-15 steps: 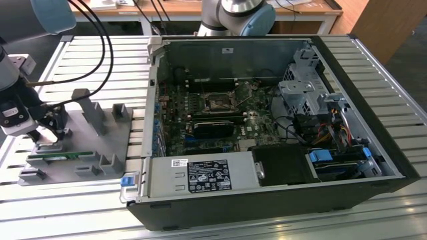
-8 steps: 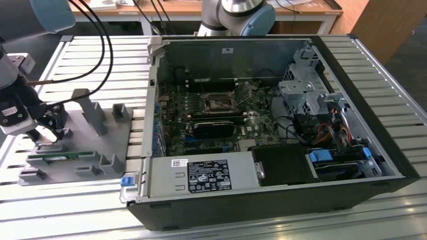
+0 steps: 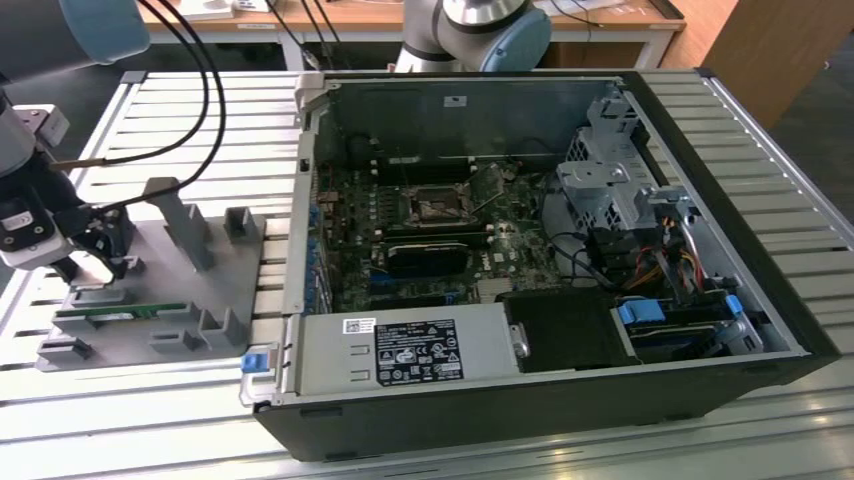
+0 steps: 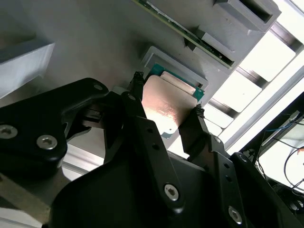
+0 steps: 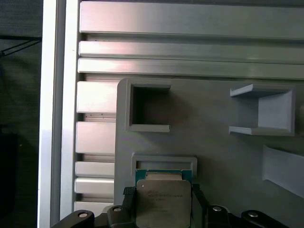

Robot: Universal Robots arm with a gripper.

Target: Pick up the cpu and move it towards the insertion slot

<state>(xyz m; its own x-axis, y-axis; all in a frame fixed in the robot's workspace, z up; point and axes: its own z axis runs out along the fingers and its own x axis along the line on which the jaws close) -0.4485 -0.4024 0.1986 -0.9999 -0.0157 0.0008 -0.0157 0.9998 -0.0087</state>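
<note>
The cpu [image 4: 166,108] [image 5: 164,208], a flat square chip with a shiny silver top and a green rim, sits between my black fingers [image 4: 135,102] just at its grey holder pocket [image 5: 164,160]. My gripper [image 4: 168,95] [image 5: 163,194] is shut on it, one fingertip on each opposite edge. In the exterior view my gripper [image 3: 94,262] hangs over the grey fixture plate [image 3: 200,290] at that view's left. The insertion slot [image 3: 438,205], a dark square socket in a silver bracket, lies on the motherboard inside the open computer case [image 3: 747,300], well to the exterior view's right of my gripper.
A thin green memory stick [image 3: 120,312] [image 4: 190,35] lies in a holder on the fixture plate beside the cpu pocket. Grey posts [image 3: 180,220] and empty square pockets [image 5: 148,108] rise from the plate. The case wall [image 3: 304,200] stands between plate and motherboard. Slatted aluminium table [image 3: 174,110] underneath.
</note>
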